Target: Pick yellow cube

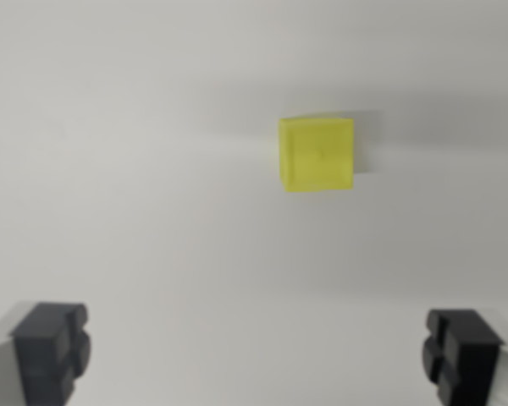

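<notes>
A yellow cube (317, 155) rests on a plain white surface, above the middle of the wrist view and slightly to the wrist view's right. My gripper (256, 355) is open, its two black fingertips (51, 351) showing at the bottom corners of the picture, far apart. Nothing lies between them. The cube sits well ahead of the fingertips, apart from both, closer to the right one in line.
The white surface (152, 211) fills the whole view. A soft grey shadow falls behind and to the right of the cube.
</notes>
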Controlling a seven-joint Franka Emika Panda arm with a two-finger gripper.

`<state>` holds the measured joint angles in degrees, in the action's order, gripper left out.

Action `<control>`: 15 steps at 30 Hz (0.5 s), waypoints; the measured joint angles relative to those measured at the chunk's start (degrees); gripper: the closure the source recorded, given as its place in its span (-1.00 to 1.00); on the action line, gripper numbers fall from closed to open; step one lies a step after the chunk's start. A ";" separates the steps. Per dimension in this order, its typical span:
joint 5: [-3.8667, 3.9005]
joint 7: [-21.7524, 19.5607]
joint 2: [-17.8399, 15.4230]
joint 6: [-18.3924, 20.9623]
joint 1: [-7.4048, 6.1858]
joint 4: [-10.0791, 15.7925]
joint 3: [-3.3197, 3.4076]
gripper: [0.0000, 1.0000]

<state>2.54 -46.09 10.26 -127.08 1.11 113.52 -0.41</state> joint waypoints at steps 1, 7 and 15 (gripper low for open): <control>-0.02 0.08 0.21 -0.27 0.07 0.11 0.00 -1.00; -0.15 0.58 1.48 -1.88 0.44 0.65 0.00 -1.00; -0.32 1.24 3.28 -3.97 0.93 1.24 0.00 -1.00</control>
<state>2.22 -44.85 13.54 -131.05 2.04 114.75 -0.41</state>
